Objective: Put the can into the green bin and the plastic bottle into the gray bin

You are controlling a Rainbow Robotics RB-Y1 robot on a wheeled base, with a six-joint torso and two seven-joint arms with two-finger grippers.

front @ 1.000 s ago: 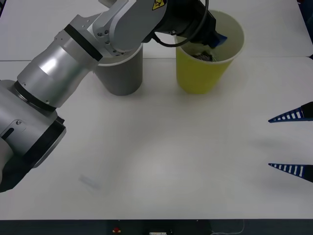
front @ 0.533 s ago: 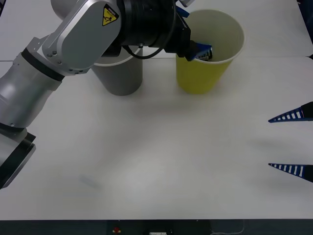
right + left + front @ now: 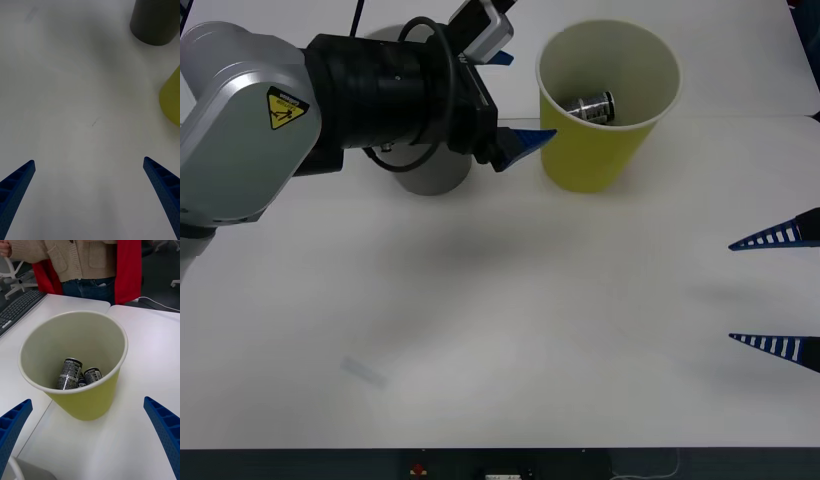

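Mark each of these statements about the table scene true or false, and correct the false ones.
1. A can lies inside the green bin. True.
2. The left gripper has shut jaws holding a can. False: its jaws are open and empty, beside the green bin.
3. The gray bin stands next to the green bin on the table. True.
4. The right gripper reaches into the gray bin. False: it hangs open over the table at the robot's right, away from both bins.
5. The green bin lies tipped over. False: it stands upright.
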